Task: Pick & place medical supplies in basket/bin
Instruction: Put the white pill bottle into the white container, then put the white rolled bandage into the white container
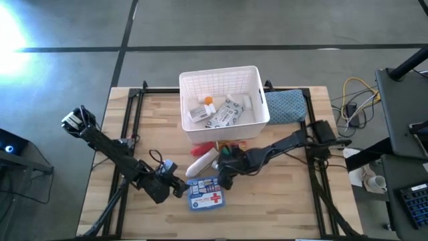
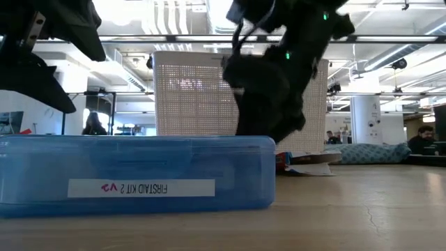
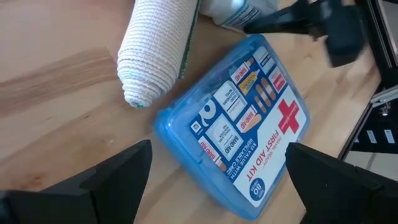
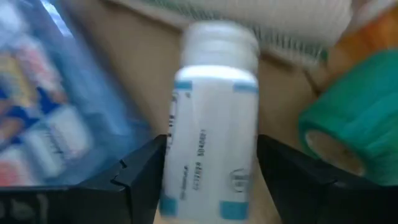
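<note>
The white slotted basket [image 1: 221, 104] stands at the table's far middle and holds an orange vial, a grey patterned packet and small white items. The blue first-aid kit [image 3: 249, 149] lies flat near the near edge. My left gripper [image 3: 214, 180] is open just left of it, with its fingers low over the kit's end. A white bandage roll [image 3: 155, 53] lies beside the kit. My right gripper [image 4: 211, 180] [image 1: 224, 171] is shut on the white pill bottle [image 4: 214, 112], between kit and basket. My right gripper pinches the white pill bottle by its labelled body [image 4: 211, 168], one finger [image 4: 140, 177] on each side. The cap end [image 4: 221, 40] points away from the wrist. The arm reaches in from the table's right, slanting down. Whether the bottle is clear of the table, I cannot tell.
A green tape roll [image 4: 354, 124] and an orange item [image 4: 373, 31] lie close beside the bottle. Small red and green items [image 1: 224, 146] sit in front of the basket. A blue-grey folded cloth [image 1: 287, 107] lies right of the basket. Black frame rails run along both table sides.
</note>
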Action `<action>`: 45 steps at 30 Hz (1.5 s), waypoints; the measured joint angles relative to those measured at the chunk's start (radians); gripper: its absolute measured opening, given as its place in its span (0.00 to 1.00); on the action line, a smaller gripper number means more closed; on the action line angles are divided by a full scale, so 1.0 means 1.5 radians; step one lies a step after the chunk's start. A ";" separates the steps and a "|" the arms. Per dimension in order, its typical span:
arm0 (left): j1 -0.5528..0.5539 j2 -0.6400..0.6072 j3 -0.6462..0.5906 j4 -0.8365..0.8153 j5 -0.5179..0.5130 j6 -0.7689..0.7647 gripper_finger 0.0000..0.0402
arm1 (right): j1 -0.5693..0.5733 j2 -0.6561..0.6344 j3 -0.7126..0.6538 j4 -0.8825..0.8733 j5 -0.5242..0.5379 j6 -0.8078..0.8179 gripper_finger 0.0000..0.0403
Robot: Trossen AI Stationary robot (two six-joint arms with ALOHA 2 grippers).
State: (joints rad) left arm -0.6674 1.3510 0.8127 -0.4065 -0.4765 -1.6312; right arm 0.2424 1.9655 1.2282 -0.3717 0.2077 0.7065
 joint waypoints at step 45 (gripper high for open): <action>0.141 0.047 0.022 0.074 0.008 0.273 0.86 | -0.288 -0.432 0.151 -0.225 0.037 -0.209 0.85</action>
State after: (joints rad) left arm -0.4556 1.4218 0.8460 -0.2957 -0.4644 -1.2210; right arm -0.1896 1.3171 1.4544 -0.7087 0.2640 0.3926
